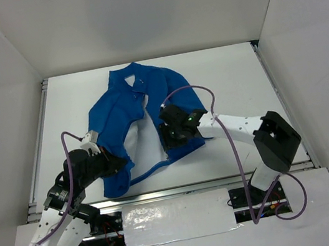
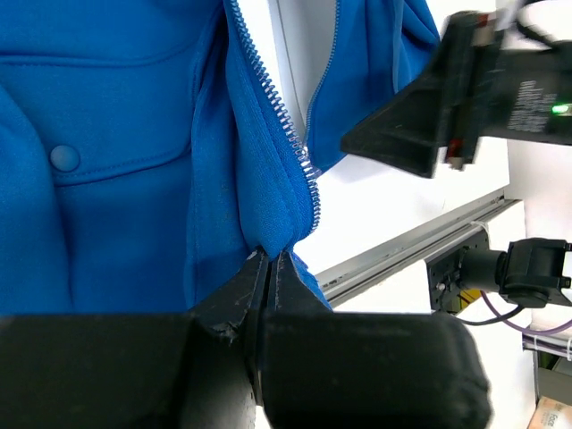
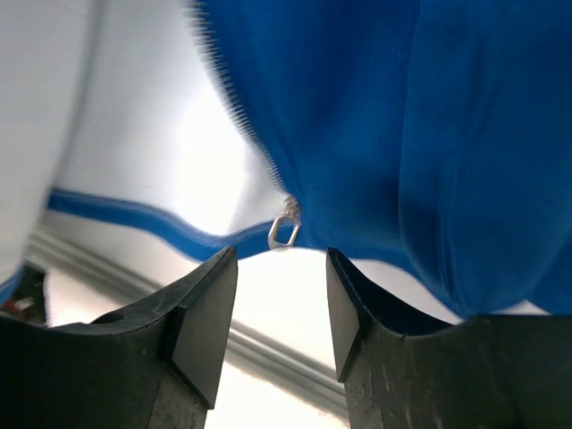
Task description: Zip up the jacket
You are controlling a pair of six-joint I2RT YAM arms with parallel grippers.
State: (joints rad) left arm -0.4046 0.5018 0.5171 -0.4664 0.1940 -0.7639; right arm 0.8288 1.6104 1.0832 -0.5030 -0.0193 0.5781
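Your left gripper (image 2: 268,261) pinches the jacket (image 1: 111,122) at its hem; your right gripper (image 3: 279,266) sits spread beside the zipper pull (image 3: 282,233).

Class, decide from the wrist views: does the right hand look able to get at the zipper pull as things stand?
Probably yes. The right hand is open, and the zipper pull hangs just beyond the gap between its fingers, with nothing between them.
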